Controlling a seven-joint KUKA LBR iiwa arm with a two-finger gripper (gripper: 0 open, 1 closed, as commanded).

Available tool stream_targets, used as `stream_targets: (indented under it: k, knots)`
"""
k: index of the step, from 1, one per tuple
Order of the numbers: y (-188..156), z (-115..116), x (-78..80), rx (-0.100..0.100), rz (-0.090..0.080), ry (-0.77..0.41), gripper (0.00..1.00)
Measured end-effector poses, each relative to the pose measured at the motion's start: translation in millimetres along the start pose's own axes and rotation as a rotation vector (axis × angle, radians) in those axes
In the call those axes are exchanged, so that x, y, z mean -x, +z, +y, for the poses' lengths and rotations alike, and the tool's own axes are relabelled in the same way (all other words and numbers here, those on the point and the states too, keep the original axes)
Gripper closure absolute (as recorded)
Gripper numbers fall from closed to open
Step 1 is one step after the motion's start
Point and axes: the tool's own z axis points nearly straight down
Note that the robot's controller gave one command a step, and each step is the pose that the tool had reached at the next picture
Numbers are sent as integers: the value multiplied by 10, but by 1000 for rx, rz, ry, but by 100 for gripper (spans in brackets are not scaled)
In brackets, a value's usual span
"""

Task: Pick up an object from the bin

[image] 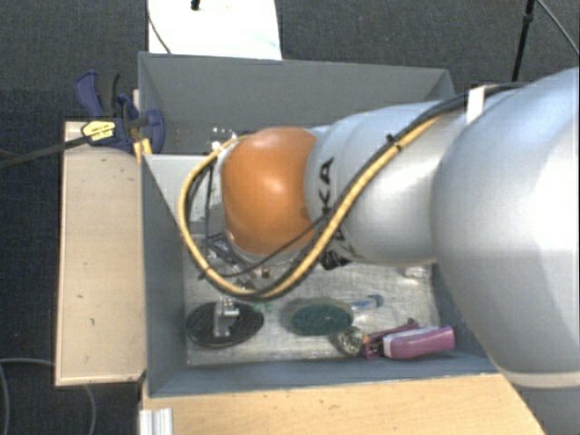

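Arm point(408, 198) reaches into grey bin point(299, 93); black disc point(204, 326), green disc point(319, 318), pink oblong point(419, 341) along near wall.

Bright, even light from overhead, with soft-edged shadows.
The pale shell of the arm point(489, 179) glares almost white along its top at the right, and the orange cover point(267, 188) carries a broad, soft sheen on its upper side. Inside the bin point(290, 89) the back wall is evenly lit, and the floor under the arm is pale and brightly lit. The white sheet point(217, 16) beyond is washed out.
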Motion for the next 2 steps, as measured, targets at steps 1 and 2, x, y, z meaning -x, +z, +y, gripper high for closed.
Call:
stream_targets:
  k: [1,2]
  knots:
    - [747,-167,-81,2,-4,-119,0]
    - [730,-169,-71,2,-7,-112,100]
